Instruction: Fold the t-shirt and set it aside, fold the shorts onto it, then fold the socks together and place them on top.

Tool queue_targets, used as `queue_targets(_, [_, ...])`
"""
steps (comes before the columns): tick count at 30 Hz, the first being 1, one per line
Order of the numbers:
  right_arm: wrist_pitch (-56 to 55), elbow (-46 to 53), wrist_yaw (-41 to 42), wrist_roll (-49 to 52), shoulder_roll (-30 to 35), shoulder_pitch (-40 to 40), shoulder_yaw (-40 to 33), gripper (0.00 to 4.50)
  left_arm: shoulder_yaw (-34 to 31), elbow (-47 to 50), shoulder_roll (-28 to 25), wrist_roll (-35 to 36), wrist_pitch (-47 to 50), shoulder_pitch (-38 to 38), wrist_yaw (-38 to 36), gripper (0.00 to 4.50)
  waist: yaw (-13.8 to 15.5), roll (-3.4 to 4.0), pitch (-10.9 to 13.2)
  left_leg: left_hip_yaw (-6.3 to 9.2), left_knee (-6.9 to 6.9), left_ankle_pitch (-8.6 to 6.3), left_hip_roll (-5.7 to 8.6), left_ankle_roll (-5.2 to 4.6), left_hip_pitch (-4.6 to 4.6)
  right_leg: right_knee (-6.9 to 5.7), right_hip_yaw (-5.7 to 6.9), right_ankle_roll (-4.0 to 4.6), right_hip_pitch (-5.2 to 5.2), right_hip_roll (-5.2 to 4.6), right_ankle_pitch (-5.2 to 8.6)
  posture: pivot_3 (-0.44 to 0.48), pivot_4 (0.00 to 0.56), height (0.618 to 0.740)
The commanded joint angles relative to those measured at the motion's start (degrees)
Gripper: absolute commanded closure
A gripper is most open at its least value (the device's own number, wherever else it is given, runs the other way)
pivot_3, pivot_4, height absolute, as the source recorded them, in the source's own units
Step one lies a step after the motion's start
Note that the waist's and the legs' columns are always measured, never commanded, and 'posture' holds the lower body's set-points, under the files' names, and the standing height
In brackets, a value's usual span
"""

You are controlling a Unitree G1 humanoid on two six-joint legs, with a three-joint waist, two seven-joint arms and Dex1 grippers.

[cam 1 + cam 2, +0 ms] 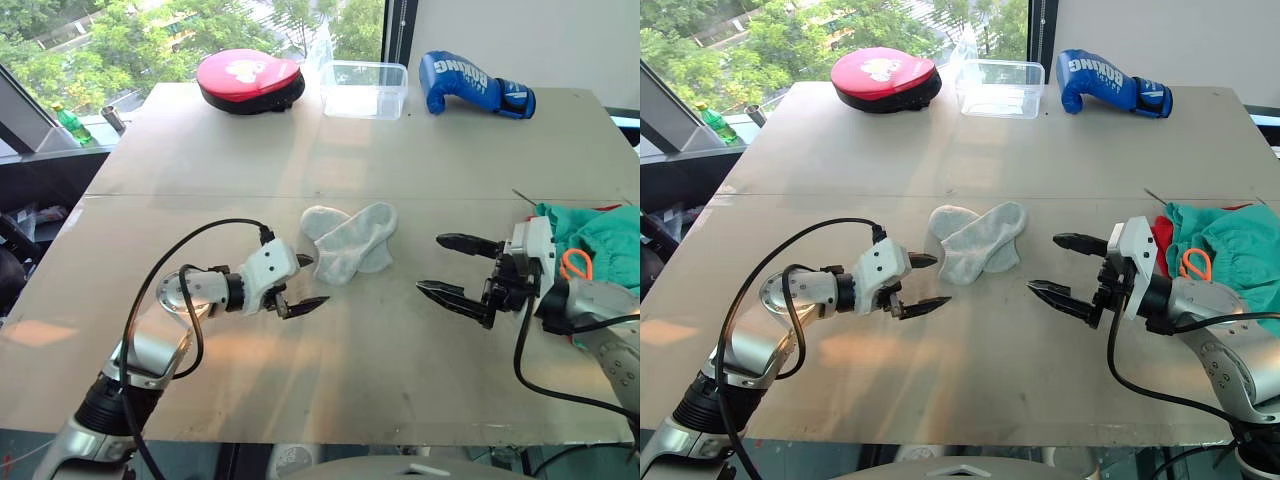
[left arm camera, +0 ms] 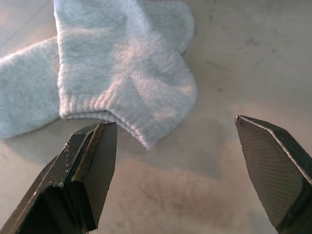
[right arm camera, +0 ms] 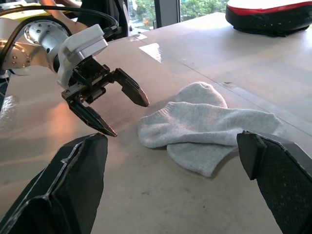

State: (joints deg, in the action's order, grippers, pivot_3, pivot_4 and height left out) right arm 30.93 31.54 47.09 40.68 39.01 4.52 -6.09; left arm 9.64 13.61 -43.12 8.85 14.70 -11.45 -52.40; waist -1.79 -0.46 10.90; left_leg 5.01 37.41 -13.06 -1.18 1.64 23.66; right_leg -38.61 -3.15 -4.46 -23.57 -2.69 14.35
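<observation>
Facing a pale wooden table [image 1: 330,165] set beside a window with green trees outside.
At the far edge lie a red punch pad [image 1: 249,81], a clear plastic tub [image 1: 364,88] and a blue boxing glove [image 1: 475,84]. The socks [image 1: 349,242] lie overlapped mid-table, nothing on them. The left gripper [image 1: 305,279] sits just beside their cuff, jaws wide and empty; the right gripper [image 1: 455,266] hangs near their other side, jaws wide and empty too. The shorts [image 1: 598,245] rest over the t-shirt [image 1: 1161,240] at the right edge.
</observation>
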Motion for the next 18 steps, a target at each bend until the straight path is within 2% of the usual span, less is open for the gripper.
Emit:
queue_targets(1, [-0.87,1.58,-0.34,0.51,-0.14,0.32,-1.29,0.00,2.38,-3.63,0.65,-5.54,-10.52,-1.57,0.35,0.35,-0.02,0.00,0.00,0.00,0.00,0.00,0.00,0.00,0.00,0.00,0.00,0.00,0.00,0.00,0.00,0.000,0.150,0.731])
queue_targets(5, [-0.76,1.76,-0.38,0.62,0.20,0.24,-1.62,0.00,4.29,-7.77,1.59,-8.24,-14.87,-3.79,-0.32,0.35,0.13,0.00,0.00,0.00,0.01,0.00,0.00,0.00,0.01,0.00,0.00,-0.01,0.01,0.00,-0.01,0.000,0.150,0.731])
queue_targets(9, [-0.61,2.37,-0.55,0.65,0.41,-0.33,-1.78,0.00,4.90,-10.96,3.92,-8.59,-12.89,-6.89,-0.05,0.35,0.16,0.00,-0.01,0.00,0.02,0.00,0.00,0.00,0.00,-0.02,0.00,-0.01,0.02,0.00,-0.01,0.000,0.150,0.731])
queue_targets(12, [-0.48,2.84,-0.85,0.66,0.47,-0.85,-1.92,0.00,5.47,-12.18,3.70,-9.08,-11.32,-7.77,-1.53,1.23,0.13,0.01,-0.02,0.00,0.04,0.00,0.00,0.00,-0.01,-0.05,0.01,-0.01,0.03,0.00,-0.01,0.000,0.150,0.731])
queue_targets(13, [-0.45,3.00,-0.98,0.67,0.49,-1.12,-2.05,0.00,5.49,-12.67,3.61,-9.17,-11.34,-8.08,-1.93,1.39,0.06,0.01,-0.02,0.00,0.04,0.00,0.00,0.00,-0.02,-0.06,0.01,-0.01,0.03,0.00,-0.01,0.000,0.150,0.731])
queue_targets(14, [-0.46,3.11,-1.09,0.64,0.51,-1.35,-2.15,0.00,5.37,-13.07,3.66,-9.23,-11.47,-8.41,-2.00,1.97,0.04,0.01,-0.02,0.00,0.04,0.00,0.00,0.00,-0.02,-0.07,0.00,-0.01,0.03,0.00,-0.01,0.000,0.150,0.731])
queue_targets(18, [-0.75,3.28,-1.53,-0.03,0.58,-1.93,-2.39,0.00,4.53,-13.22,4.41,-7.99,-10.51,-10.38,-2.37,3.71,-0.17,0.01,-0.02,0.01,0.04,0.00,0.00,0.00,-0.05,-0.12,0.00,-0.01,0.03,0.01,-0.01,0.000,0.150,0.731])
